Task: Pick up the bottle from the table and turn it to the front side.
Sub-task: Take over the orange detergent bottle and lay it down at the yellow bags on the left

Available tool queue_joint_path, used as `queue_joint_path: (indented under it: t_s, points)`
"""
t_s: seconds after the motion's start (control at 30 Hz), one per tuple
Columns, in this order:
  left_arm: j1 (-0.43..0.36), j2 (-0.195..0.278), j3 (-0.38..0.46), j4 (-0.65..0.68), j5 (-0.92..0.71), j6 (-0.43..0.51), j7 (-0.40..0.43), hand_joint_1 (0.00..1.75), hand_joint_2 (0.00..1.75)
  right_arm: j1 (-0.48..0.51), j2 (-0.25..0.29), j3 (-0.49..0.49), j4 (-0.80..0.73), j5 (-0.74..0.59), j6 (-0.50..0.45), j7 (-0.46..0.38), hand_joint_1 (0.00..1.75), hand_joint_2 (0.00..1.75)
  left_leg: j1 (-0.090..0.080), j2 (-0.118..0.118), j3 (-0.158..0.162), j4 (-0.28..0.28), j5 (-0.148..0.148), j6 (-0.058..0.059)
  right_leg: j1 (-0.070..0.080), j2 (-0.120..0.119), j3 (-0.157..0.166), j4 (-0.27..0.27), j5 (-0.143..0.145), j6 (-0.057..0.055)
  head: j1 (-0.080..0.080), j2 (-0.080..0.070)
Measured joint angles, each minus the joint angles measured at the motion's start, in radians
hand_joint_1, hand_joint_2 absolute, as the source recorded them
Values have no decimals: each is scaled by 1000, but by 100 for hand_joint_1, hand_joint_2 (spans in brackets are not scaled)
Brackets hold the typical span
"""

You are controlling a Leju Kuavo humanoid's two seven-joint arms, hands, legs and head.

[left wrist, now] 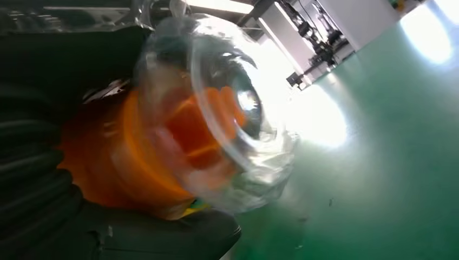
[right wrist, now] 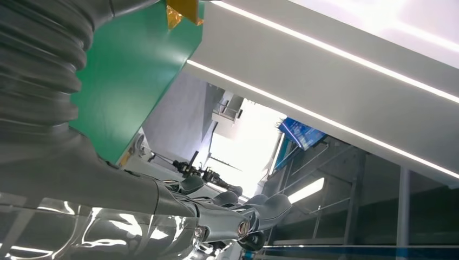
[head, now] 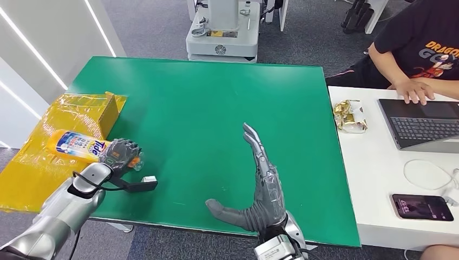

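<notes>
1. Two robot hands in play: the left robot hand (head: 122, 154) at lower left of the head view is wrapped around the cap end of the bottle (head: 78, 144), which lies on its side at the green table (head: 216, 108) edge.
2. Right robot hand (head: 258, 189) sits lower centre, fingers spread, holding nothing.
3. Risk: the grip looks end-heavy, so the bottle might slip or swing while turning. The wrist view is blurry, so hard to be sure.

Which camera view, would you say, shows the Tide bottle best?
The head view: the Tide bottle lies on its side, label readable, gripped by the left hand. The left wrist view gives a blurred close-up of its clear cap end; the right wrist view faces elsewhere.
</notes>
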Motion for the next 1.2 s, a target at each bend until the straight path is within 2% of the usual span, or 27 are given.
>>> queue_joint_path:
  t_s: [0.23, 0.63, 1.0, 1.2]
  points:
    - [-100, -24, -11, 103, 52, -96, -29, 0, 175, -4, 0, 7, 1, -2, -8, -1, 0, 175, 0, 0, 1, 0, 0, 0, 0, 0, 1, 0, 0, 0, 0, 0]
    - [-150, -30, -14, 186, 86, -128, -22, 0, 175, -8, 0, 9, 7, -1, -19, 0, 0, 175, 0, 0, 4, 0, 0, 0, 0, 0, 3, 2, 0, 0, 0, 0]
    - [-122, -3, -14, 180, 121, -57, -4, 0, 175, -9, 0, 10, 10, 4, -25, 1, 0, 175, 0, 1, 4, 0, 1, -1, 0, 0, 3, 2, 0, 0, 0, 0]
    - [-32, 49, 4, 76, 132, -46, 24, 0, 175, -6, -1, 10, 9, 13, -33, 3, 0, 175, 0, 3, 5, -1, 0, -2, 0, 3, 3, 2, 0, -1, 0, 0]
